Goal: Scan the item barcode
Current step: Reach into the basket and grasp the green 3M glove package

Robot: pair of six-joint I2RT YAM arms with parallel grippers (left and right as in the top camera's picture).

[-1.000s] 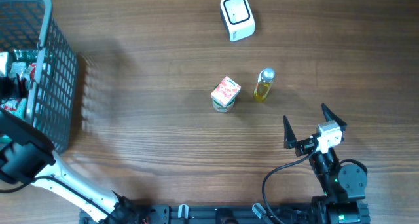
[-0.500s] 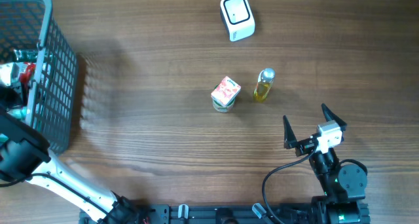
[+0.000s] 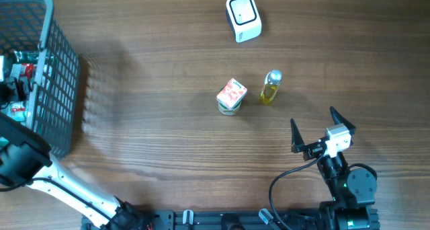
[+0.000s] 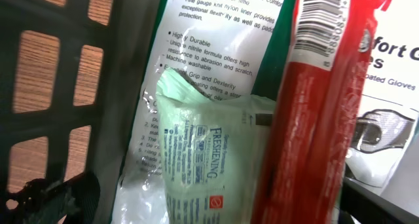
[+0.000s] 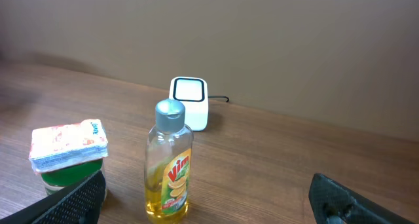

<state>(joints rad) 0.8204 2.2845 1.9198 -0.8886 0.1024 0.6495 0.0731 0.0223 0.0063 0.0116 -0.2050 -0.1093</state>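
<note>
In the left wrist view my left gripper (image 4: 209, 209) is down inside the wire basket (image 3: 62, 89), open. Its dark fingertips (image 4: 55, 199) show at the bottom corners. Between them lie a pale green packet (image 4: 209, 155) and a long red packet (image 4: 314, 99) with a barcode at its top end. Both rest on a white gloves package (image 4: 219, 27). Neither finger visibly presses on them. The white scanner (image 3: 242, 17) stands at the table's far edge. My right gripper (image 3: 314, 120) hovers open and empty near the front right.
A yellow Vim bottle (image 3: 271, 87) stands upright mid-table, with a sponge pack (image 3: 231, 95) just to its left; both are ahead of the right gripper (image 5: 209, 204). The basket's grey mesh wall (image 4: 46, 73) is close on the left gripper's left side.
The left gripper and the packets in the basket have shifted slightly. The right arm, bottle, sponge pack and scanner have not moved.
</note>
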